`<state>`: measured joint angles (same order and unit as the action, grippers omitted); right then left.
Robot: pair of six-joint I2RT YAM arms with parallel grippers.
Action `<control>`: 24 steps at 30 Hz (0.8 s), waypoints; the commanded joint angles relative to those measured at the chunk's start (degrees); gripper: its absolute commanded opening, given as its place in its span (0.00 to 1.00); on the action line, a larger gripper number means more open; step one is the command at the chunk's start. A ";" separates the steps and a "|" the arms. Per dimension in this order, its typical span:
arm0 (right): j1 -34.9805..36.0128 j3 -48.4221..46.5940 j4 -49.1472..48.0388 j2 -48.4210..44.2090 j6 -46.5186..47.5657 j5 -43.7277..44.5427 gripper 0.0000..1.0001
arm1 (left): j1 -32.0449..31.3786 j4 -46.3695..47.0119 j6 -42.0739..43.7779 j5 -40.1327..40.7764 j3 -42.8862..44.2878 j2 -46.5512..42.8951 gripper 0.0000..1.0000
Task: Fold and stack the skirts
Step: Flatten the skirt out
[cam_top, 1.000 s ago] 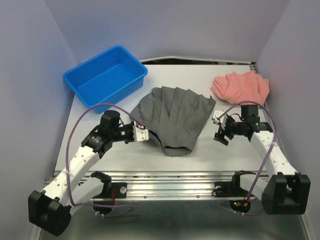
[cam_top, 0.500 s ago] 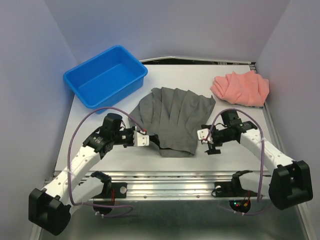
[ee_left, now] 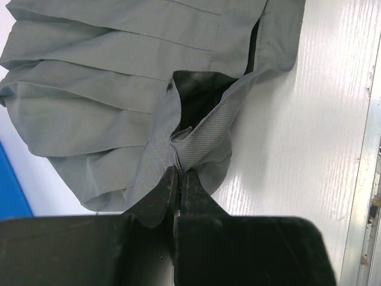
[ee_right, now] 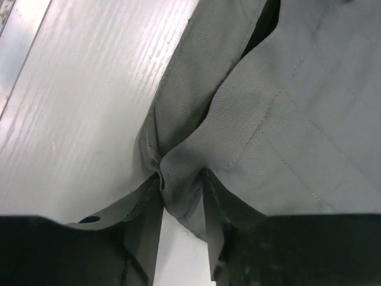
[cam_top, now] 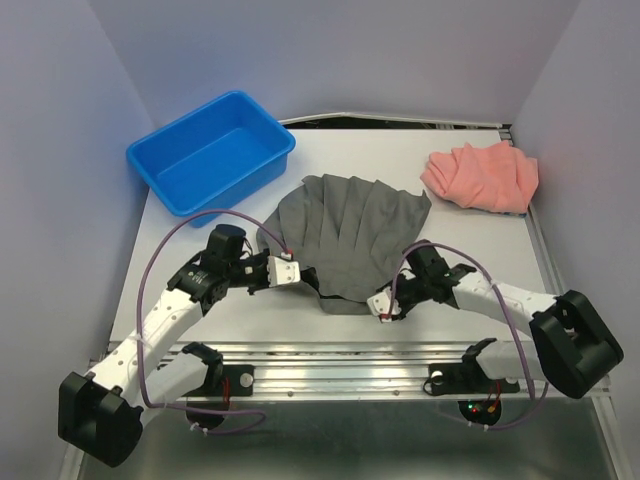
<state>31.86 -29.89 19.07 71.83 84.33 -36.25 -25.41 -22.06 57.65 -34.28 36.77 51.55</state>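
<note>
The dark grey pleated skirt (cam_top: pixel 350 225) lies flat mid-table, its flared hem toward the back and its waistband toward me. My left gripper (cam_top: pixel 297 272) is shut on the waistband's left corner; in the left wrist view the grey skirt (ee_left: pixel 107 77) bunches into the shut left gripper (ee_left: pixel 178 173). My right gripper (cam_top: pixel 378 305) sits at the waistband's right corner. In the right wrist view the right gripper (ee_right: pixel 181 179) has closed on a puckered fold of the grey skirt (ee_right: pixel 286 119). The salmon-pink skirt (cam_top: pixel 480 175) lies crumpled at the back right, untouched.
A blue plastic tub (cam_top: pixel 210 150) stands at the back left, nothing in it. The white table (cam_top: pixel 470 250) ends in a metal rail (cam_top: pixel 340 360) along the near edge. Purple walls close in on both sides.
The right arm swung left and toward me, from beside the skirt to its waistband's right corner, and its jaws closed on the cloth. The left gripper kept its hold, barely shifting.
</note>
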 commanded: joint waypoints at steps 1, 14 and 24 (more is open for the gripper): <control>1.63 -0.25 -12.21 1.47 -6.09 2.50 0.17 | -0.26 1.59 -3.41 0.27 2.16 -0.48 0.00; -10.75 -21.95 -10.82 -4.77 -46.70 19.18 0.01 | 11.25 17.12 -15.82 6.68 7.35 -4.26 0.00; -16.74 -40.32 -8.79 -1.26 -62.79 30.71 0.01 | 13.28 35.16 -26.43 20.65 14.27 -0.32 0.00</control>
<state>17.54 -62.08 10.48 69.65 27.88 -15.27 -13.65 1.78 37.32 -24.62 44.12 49.10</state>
